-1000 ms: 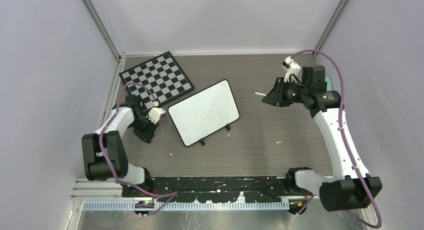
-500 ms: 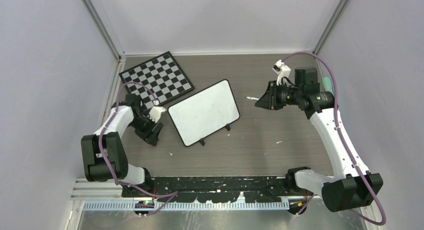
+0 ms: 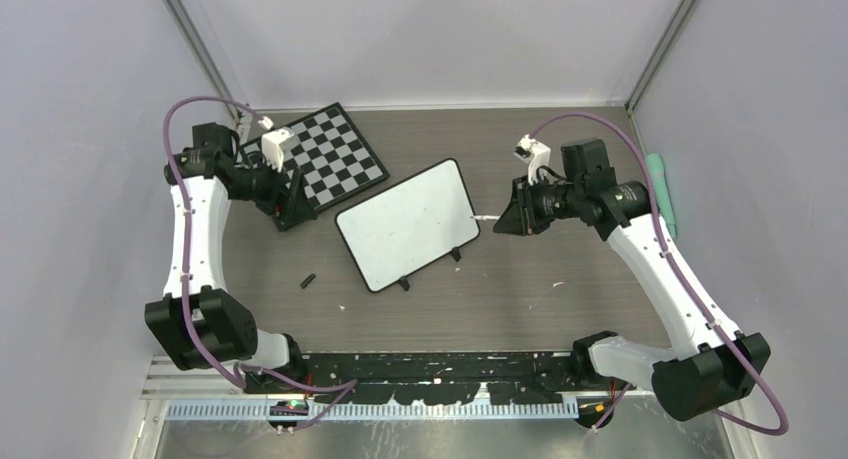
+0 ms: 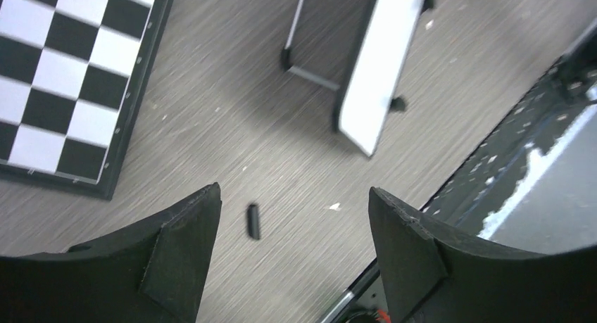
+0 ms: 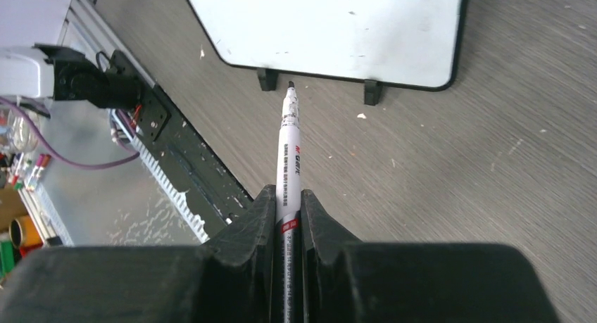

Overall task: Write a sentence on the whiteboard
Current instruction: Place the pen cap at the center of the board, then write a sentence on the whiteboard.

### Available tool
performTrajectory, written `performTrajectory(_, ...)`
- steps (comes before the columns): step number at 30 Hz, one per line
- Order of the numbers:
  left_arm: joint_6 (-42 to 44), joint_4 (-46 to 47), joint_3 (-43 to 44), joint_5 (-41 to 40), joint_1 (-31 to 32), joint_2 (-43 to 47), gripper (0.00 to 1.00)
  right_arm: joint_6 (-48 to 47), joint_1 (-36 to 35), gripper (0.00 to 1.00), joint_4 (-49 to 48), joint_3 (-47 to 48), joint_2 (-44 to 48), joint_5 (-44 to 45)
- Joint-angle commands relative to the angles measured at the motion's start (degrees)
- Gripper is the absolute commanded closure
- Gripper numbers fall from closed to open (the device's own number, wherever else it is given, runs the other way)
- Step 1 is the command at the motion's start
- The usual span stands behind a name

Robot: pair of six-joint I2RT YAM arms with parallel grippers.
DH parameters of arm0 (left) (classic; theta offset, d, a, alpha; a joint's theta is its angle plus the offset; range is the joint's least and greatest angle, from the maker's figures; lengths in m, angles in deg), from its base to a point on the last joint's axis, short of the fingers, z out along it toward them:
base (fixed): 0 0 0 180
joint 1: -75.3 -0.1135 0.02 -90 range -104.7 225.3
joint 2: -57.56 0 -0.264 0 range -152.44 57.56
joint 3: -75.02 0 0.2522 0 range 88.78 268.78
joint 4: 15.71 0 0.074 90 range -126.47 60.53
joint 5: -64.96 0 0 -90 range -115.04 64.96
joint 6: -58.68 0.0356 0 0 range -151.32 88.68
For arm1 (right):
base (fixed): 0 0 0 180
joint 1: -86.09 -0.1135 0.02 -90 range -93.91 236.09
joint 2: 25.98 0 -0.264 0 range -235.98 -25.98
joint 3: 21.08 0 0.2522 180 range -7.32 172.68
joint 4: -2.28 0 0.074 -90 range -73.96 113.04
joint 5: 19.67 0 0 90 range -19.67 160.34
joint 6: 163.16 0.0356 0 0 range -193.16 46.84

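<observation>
right gripper (image 5: 288, 198) clamps marker (image 5: 290, 140) near whiteboard (image 5: 331, 27)

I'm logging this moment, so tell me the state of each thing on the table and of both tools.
whiteboard: blank, no writing.
marker: uncapped, clamped in the right tool, tip just off the whiteboard's edge.
small black cap: lying loose on the table.
chessboard: lying flat, squares up.
left tool: open, empty.
right tool: shut on the marker.
</observation>
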Motion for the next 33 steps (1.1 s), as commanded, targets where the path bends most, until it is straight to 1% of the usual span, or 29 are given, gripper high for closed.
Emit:
performTrajectory(1,-5.7,-3.8,5.0,12.3,2.4,0.2,0.21,-1.4,-3.7,1.0,-1.4,1.4,1.3,0.6)
performTrajectory(7,-7.8,-3.9,4.4,15.6,8.8,-3.7,0.21,-0.5,-8.6,1.0,-4.8,1.4,0.4,0.8)
performTrajectory(13,-8.8,-2.8,2.7,16.6,12.1,-6.1,0.21,-0.2,-10.2,1.0,-5.9,1.5,-0.5,-1.9)
performTrajectory(17,-9.1,-2.4,1.9,16.9,15.9,-7.0,0.22,-0.7,-11.1,1.0,-5.7,1.3,-0.6,-3.2)
performTrajectory(23,-11.2,0.0,1.0,16.8,18.5,-8.4,0.25,-1.3,-12.7,1.0,-5.6,1.8,-1.2,-3.6)
performTrajectory(33,-12.3,0.0,1.1,17.5,22.3,-10.0,0.31,-3.0,-14.9,1.0,-4.8,3.6,-2.3,-5.9)
